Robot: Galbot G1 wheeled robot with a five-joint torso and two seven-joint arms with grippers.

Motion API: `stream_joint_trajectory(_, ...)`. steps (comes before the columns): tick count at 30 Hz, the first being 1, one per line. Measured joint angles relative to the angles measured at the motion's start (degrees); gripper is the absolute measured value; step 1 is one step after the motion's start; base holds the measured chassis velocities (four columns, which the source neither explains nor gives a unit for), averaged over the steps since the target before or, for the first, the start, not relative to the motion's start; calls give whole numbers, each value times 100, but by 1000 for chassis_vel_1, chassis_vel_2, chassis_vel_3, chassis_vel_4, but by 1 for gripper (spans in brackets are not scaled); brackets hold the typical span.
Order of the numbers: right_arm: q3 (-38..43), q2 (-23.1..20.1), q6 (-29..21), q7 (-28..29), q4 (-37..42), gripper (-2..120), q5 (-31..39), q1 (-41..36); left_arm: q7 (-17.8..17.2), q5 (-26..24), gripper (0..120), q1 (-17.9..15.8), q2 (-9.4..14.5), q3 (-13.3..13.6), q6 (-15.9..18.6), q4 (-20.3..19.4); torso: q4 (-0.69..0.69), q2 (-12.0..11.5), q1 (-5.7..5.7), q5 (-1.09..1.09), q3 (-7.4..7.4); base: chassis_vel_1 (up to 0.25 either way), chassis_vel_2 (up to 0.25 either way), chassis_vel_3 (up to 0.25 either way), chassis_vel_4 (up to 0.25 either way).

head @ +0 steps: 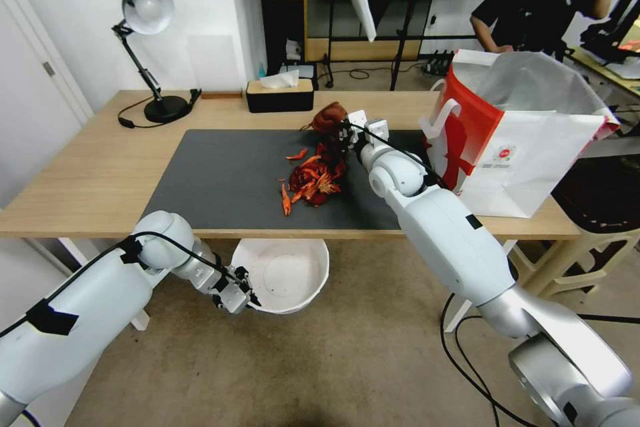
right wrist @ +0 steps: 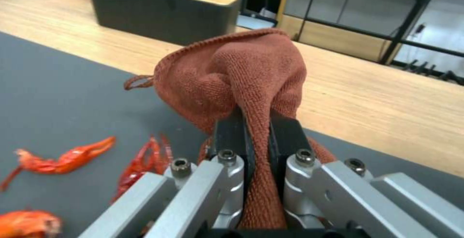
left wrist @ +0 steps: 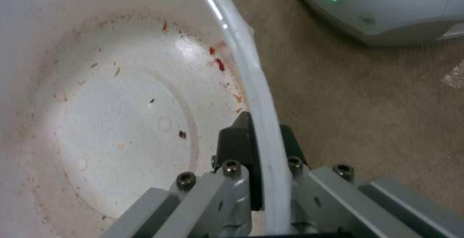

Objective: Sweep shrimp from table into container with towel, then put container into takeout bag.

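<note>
Here the right hand [right wrist: 256, 136] is clenched on a fold of the rust-brown towel [right wrist: 237, 75], which bunches up at the far edge of the dark mat [head: 227, 180], just behind the pile of shrimp [head: 315, 177] on the worktop [head: 87, 173]. The left hand [left wrist: 261, 140] pinches the rim of the white container [left wrist: 121, 122], holding it below the worktop's near edge. The takeout bag [head: 527, 153] stands on the worktop's right end.

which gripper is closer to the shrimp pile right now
Right. The right gripper, shut on the towel, sits at the far edge of the shrimp; the left gripper holds the container below the table's near edge.
</note>
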Motion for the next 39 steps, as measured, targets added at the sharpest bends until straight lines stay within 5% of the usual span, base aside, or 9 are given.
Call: stream_joint_trajectory(39,240,-520,-965,-558,727,3,124,-828,-227,-5,0,-191,-120,177,11,92,3,0,0,1,0,0,0,0,0)
